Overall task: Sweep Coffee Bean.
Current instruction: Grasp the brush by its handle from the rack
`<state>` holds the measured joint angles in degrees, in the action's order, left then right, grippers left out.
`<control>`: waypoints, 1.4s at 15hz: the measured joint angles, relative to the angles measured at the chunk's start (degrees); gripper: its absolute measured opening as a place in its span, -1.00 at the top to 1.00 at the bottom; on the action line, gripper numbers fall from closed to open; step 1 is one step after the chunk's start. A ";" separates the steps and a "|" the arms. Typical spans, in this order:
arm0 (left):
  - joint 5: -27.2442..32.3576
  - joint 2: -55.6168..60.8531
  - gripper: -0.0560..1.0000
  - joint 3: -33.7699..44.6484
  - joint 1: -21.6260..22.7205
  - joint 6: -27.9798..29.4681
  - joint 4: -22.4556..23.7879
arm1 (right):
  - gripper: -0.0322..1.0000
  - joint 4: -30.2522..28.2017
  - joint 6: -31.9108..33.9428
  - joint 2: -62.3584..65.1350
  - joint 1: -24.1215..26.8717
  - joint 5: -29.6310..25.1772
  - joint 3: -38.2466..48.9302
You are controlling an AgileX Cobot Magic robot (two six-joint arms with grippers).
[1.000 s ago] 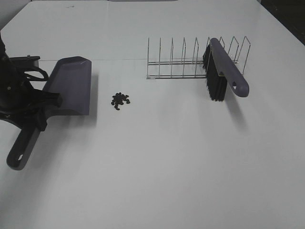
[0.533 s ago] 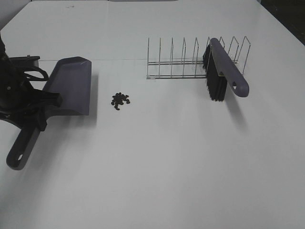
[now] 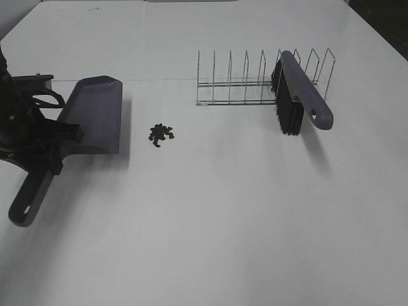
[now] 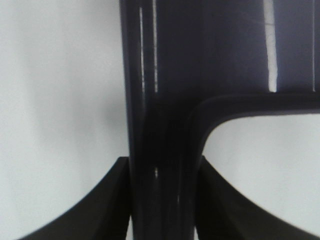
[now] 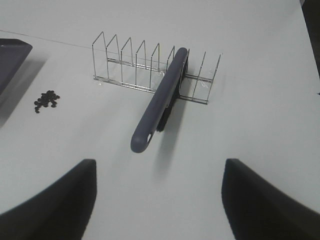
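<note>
The coffee beans (image 3: 160, 133) lie in a small dark pile on the white table, just right of the grey-purple dustpan (image 3: 95, 115). They also show in the right wrist view (image 5: 46, 100). My left gripper (image 3: 50, 148) is shut on the dustpan's handle (image 4: 162, 150), with a finger on each side of it. The brush (image 3: 305, 97) leans in the wire rack (image 3: 245, 83), bristles down, handle toward the front. My right gripper (image 5: 160, 200) is open and empty, well in front of the brush (image 5: 159, 102), and out of the exterior view.
The wire rack (image 5: 145, 65) stands at the back right with several empty slots. The dustpan's corner (image 5: 10, 55) shows at the edge of the right wrist view. The dustpan handle's end (image 3: 25, 207) points toward the front left of the white table (image 3: 223, 223).
</note>
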<state>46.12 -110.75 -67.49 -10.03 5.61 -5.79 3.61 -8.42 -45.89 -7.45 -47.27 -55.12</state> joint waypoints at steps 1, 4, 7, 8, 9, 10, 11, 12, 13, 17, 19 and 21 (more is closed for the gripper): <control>0.00 0.00 0.24 0.00 0.00 0.00 0.00 | -0.26 -1.15 0.00 -8.37 0.00 -0.17 -6.36; 0.00 0.00 0.24 0.00 0.00 0.00 0.00 | -0.26 -0.80 0.52 -25.55 0.00 -6.36 -20.80; 0.00 0.00 0.24 0.00 0.00 0.00 0.00 | -0.26 -0.40 3.21 -39.65 0.00 -12.89 -34.15; 0.00 0.00 0.24 0.00 0.00 0.00 0.00 | -0.26 -0.40 3.55 -42.06 0.00 -13.75 -36.33; 0.00 0.00 0.24 0.00 0.00 0.00 0.00 | -0.26 -0.40 4.18 -46.18 0.00 -15.01 -40.11; 0.00 0.00 0.24 0.00 0.00 0.00 0.00 | -0.26 -0.17 5.10 -50.19 0.00 -16.10 -43.89; 0.00 0.00 0.24 0.00 0.00 0.00 0.00 | -0.26 -0.11 6.19 -54.49 0.00 -17.70 -48.13; -0.06 0.00 0.24 0.00 0.00 0.00 0.00 | -0.26 -0.06 7.62 -58.73 0.00 -19.48 -52.31; -0.11 0.00 0.24 0.00 0.00 0.00 0.00 | -0.26 0.00 8.42 -62.57 0.00 -21.37 -56.09; -0.17 0.00 0.24 0.00 0.00 0.00 0.00 | -0.23 0.06 9.51 -76.78 0.00 -22.35 -68.58; -0.17 0.00 0.24 0.00 0.00 0.00 0.00 | -0.21 0.23 9.68 -79.76 0.00 -22.35 -69.50; -0.17 0.00 0.24 0.00 0.00 0.00 0.00 | -0.20 -0.40 9.68 -81.25 -1.09 -22.46 -69.50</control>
<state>45.95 -110.75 -67.49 -10.03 5.61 -5.79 3.21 1.26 -127.14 -8.54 -69.73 -124.62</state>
